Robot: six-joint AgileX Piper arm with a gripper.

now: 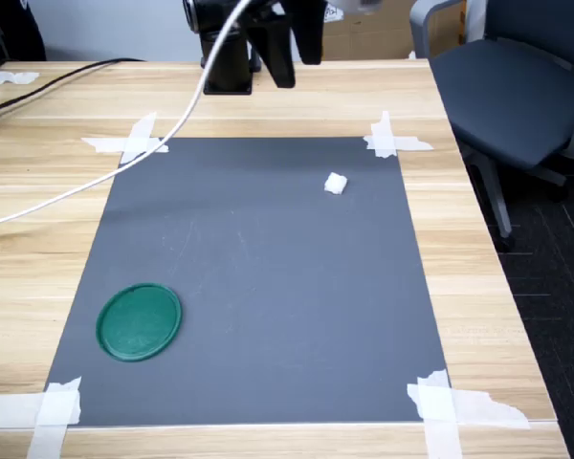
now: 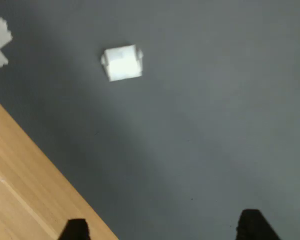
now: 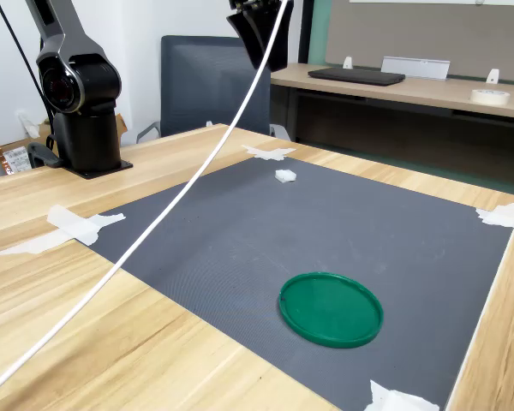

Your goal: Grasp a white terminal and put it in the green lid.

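The white terminal (image 1: 336,184) (image 3: 284,175) is a tiny blocky piece lying on the grey mat near its far corner at the first exterior view's right. In the wrist view the terminal (image 2: 122,62) lies clear of my two black fingertips (image 2: 75,230), which stand far apart with nothing between them. My gripper (image 1: 295,55) (image 2: 164,227) (image 3: 261,38) hangs open, high above the table's far edge. The green lid (image 1: 139,321) (image 3: 331,308), flat and round, rests on the mat's near corner at the first exterior view's left, far from the terminal.
The grey mat (image 1: 268,287) is taped at its corners with white strips (image 1: 392,139) to a wooden table (image 1: 497,316). A white cable (image 1: 96,177) (image 3: 154,231) runs across the table. The arm's black base (image 3: 81,111) stands at the back. An office chair (image 1: 517,96) stands beside the table.
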